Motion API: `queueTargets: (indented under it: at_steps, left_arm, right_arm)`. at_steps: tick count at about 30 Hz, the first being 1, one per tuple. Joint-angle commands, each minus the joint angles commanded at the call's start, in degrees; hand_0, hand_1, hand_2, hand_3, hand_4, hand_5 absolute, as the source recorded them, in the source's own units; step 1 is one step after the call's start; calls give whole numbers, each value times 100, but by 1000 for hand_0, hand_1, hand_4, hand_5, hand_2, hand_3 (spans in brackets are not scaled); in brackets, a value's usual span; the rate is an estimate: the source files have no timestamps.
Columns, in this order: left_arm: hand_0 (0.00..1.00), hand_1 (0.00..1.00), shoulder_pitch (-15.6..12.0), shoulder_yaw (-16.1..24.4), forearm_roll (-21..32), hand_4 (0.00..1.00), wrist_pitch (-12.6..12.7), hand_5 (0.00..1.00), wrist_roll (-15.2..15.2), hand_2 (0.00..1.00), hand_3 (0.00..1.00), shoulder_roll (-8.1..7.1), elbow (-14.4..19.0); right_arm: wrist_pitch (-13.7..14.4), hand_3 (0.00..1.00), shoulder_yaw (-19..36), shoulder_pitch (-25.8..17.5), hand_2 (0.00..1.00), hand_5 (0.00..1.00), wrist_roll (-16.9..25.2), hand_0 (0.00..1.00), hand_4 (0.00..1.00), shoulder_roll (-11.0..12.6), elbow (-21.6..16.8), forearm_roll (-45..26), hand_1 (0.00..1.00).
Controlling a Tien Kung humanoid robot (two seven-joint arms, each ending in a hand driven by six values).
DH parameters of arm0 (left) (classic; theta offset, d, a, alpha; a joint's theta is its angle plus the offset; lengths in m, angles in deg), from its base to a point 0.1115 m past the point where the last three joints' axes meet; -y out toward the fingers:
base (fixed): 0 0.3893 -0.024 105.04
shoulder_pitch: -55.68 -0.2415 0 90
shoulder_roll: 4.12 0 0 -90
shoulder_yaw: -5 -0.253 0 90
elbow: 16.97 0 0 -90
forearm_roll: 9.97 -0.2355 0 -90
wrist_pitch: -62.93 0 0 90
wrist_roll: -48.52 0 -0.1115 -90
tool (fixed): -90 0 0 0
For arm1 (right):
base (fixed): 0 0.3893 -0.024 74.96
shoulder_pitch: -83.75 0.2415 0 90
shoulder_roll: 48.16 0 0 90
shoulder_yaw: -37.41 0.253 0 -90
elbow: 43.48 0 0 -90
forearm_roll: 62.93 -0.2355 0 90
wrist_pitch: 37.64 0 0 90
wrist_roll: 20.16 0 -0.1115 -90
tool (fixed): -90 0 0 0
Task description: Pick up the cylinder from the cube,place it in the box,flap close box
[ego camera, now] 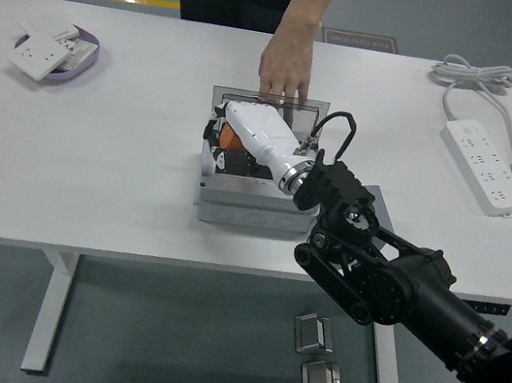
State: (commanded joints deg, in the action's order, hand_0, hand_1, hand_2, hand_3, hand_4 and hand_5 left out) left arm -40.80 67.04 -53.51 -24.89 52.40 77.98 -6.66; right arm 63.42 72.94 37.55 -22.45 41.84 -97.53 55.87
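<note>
the right robot hand (228, 140) reaches in from the right over the open grey box (253, 206), its white forearm lying across the box's opening. its dark fingers (213, 131) are curled around the orange cylinder (232, 137), which shows only as a patch of orange at the left end of the opening, above the box's dark interior. whether the cylinder touches the box floor cannot be told. the black arm runs back from the wrist toward the lower right corner and hides most of the grey cube (379, 210), of which just a sliver shows right of the box.

the box's clear lid (301, 108) stands up at the far side, and a person's hand (287, 64) rests its fingers on the top of it from across the surface (124, 160).

at the far left sits a purple dish (72, 68) holding white wall sockets (35, 53). at the far right lies a white power strip (484, 167) with its coiled cable (472, 72).
</note>
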Motion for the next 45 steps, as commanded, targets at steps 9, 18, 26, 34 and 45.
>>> queueTargets:
  at_steps: [9, 18, 26, 34, 45]
  left_arm:
    - [591, 633, 58, 89, -60, 681, 3, 183, 4, 615, 623, -21, 0]
    - [590, 633, 52, 221, -127, 681, 4, 182, 1, 614, 624, -33, 0]
    - [590, 633, 65, 330, -196, 679, -3, 181, -12, 614, 622, -35, 0]
    - [591, 632, 66, 325, -172, 678, 5, 180, -3, 613, 617, -46, 0]
    - [590, 632, 62, 285, -167, 675, 8, 177, -1, 612, 617, -59, 0]
  right_arm:
    - [71, 266, -421, 370, 327, 2, 172, 171, 2, 0, 722, 998, 268]
    - [42, 263, -319, 384, 326, 2, 303, 165, 2, 0, 907, 995, 266]
    - [19, 401, -236, 375, 444, 2, 304, 311, 193, 0, 943, 878, 417]
    - [-74, 494, -241, 334, 475, 2, 323, 348, 273, 0, 945, 677, 449]
    - [-267, 591, -93, 278, 535, 2, 436, 623, 377, 0, 880, 265, 573]
